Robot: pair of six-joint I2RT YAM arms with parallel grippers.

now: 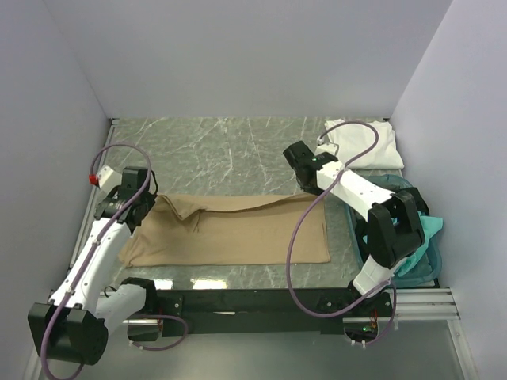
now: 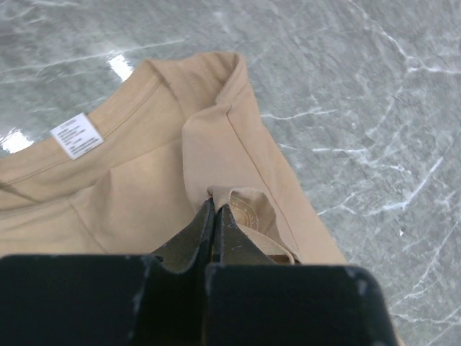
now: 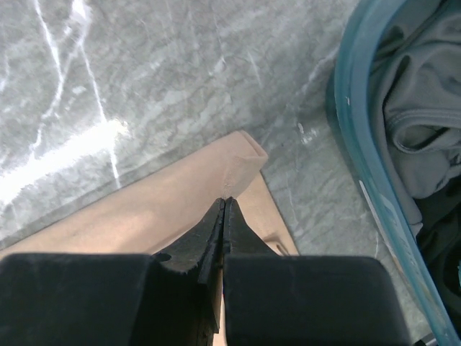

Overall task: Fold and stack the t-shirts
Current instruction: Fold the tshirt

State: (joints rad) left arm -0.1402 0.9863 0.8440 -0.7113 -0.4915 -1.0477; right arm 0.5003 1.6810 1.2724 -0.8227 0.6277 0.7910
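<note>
Nearest the arm bases, the tan t-shirt [image 1: 230,233] is spread on the bench [image 1: 222,146], long side across, between the left arm [image 1: 91,253] and the right arm [image 1: 356,194]. Its near edge lies slack and untouched.

It is held only along the far edge:
- The left jaws are shut tight on a bunched fold of cloth by the shoulder, just beside the collar and its white label [image 2: 75,135].
- The right jaws are shut on the opposite corner, at the hem, w/ a small rolled tip of cloth showing past the tips.

A pinch at both ends is prob. chosen so the far edge can be carried over as one straight line, i.e. w/o sag or skew. The step is judged to be a lengthwise fold, not yet laid down. The task looks early, as nothing is stacked w/ the tan one.

Just right of the hem corner a teal basket [image 3: 346,108] is set, w/ a dark grey t-shirt [image 3: 425,86] and a teal t-shirt [image 1: 426,229] heaped in it. They are prob. put there as the waiting supply, within the right arm's reach. One risk is the hem being swung against the rim.

Farthest off, at the back right corner, a white t-shirt [image 1: 366,144] is laid in a compact shape, seemingly folded, well apart from the rest. It is prob. the base of the stack.
</note>
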